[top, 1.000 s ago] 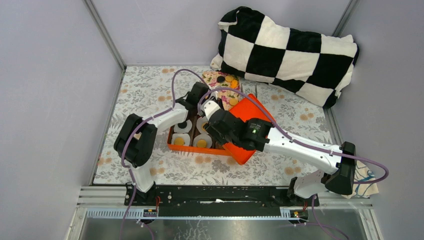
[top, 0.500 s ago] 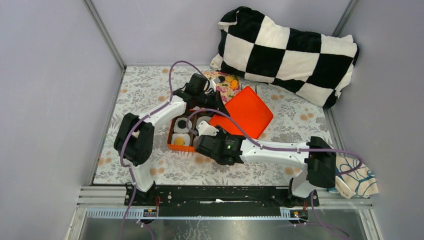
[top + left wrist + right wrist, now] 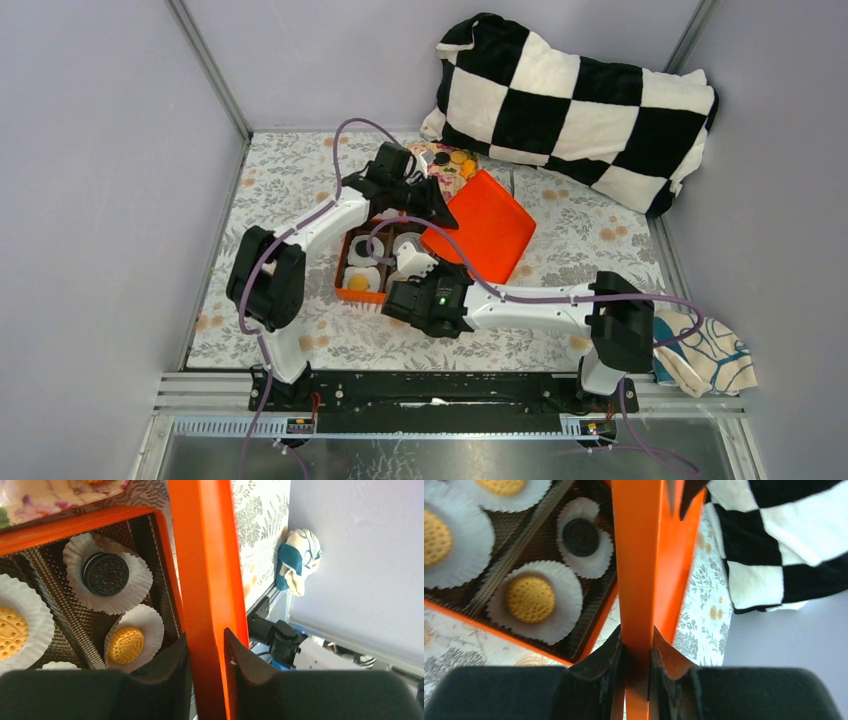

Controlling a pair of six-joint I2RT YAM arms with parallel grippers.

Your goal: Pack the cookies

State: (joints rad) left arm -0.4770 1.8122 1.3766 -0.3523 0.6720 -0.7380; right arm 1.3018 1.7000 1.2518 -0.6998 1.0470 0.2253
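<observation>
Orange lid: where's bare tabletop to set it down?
Bare: far-left corner, between left wall and left arm; right side, between lid and pillow. Crowded: centre, where box, tray, left gripper, open around the lid's edge, and right gripper, shut on the lid, bunch up.

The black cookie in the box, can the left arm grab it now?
Probably not yet. The left fingers are open around the orange lid's edge, so they are busy, though the black cookie lies uncovered nearby.
</observation>
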